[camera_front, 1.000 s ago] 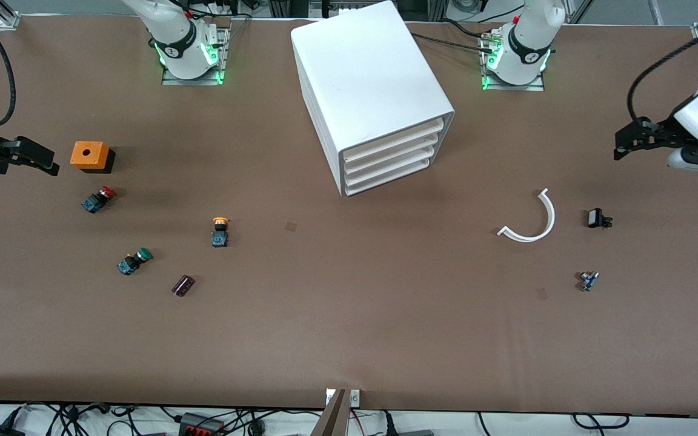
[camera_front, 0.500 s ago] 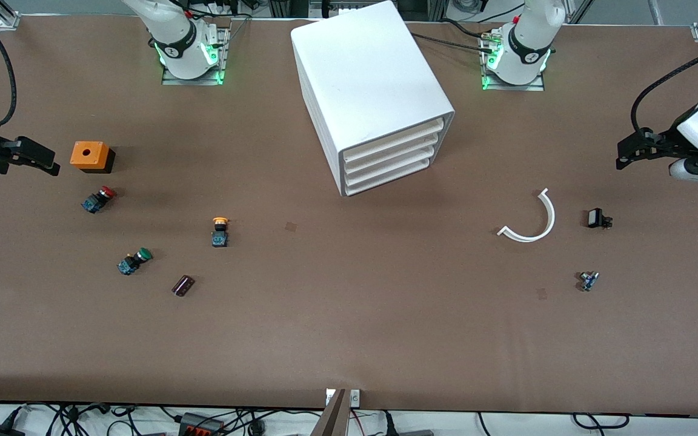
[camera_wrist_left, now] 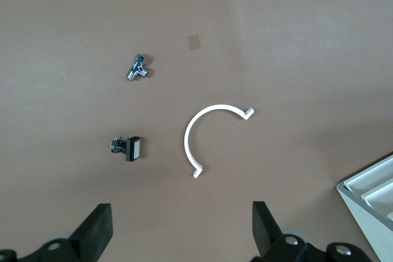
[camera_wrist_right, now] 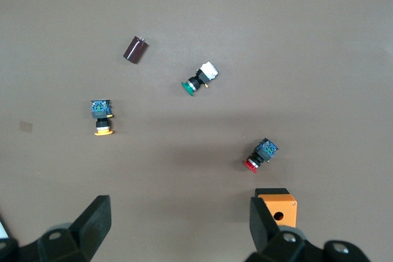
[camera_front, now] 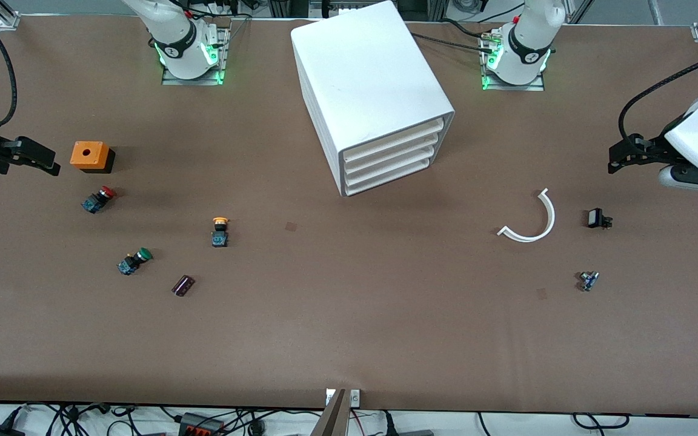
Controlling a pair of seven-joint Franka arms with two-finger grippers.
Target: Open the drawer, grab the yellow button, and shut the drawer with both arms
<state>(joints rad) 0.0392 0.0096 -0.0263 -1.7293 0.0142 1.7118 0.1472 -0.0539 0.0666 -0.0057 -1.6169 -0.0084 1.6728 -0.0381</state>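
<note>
The white cabinet (camera_front: 367, 85) stands at the middle of the table's robot side. Its top drawer (camera_front: 394, 141) is shut, like the three below it. The yellow-capped button (camera_front: 220, 231) lies on the table toward the right arm's end, nearer the front camera than the cabinet. It also shows in the right wrist view (camera_wrist_right: 101, 116). My left gripper (camera_front: 618, 158) is open and empty over the table's left-arm end; in the left wrist view (camera_wrist_left: 181, 228) a cabinet corner (camera_wrist_left: 368, 204) shows. My right gripper (camera_front: 40, 160) (camera_wrist_right: 179, 220) is open and empty beside the orange box.
An orange box (camera_front: 89, 155), a red-capped button (camera_front: 99, 198), a green-capped button (camera_front: 134, 261) and a dark cylinder (camera_front: 183, 285) lie around the yellow button. A white curved piece (camera_front: 534, 221), a small black part (camera_front: 597, 218) and a small metal part (camera_front: 589, 280) lie toward the left arm's end.
My left gripper has shifted a little over the table's left-arm end. The right arm and all objects have stayed put.
</note>
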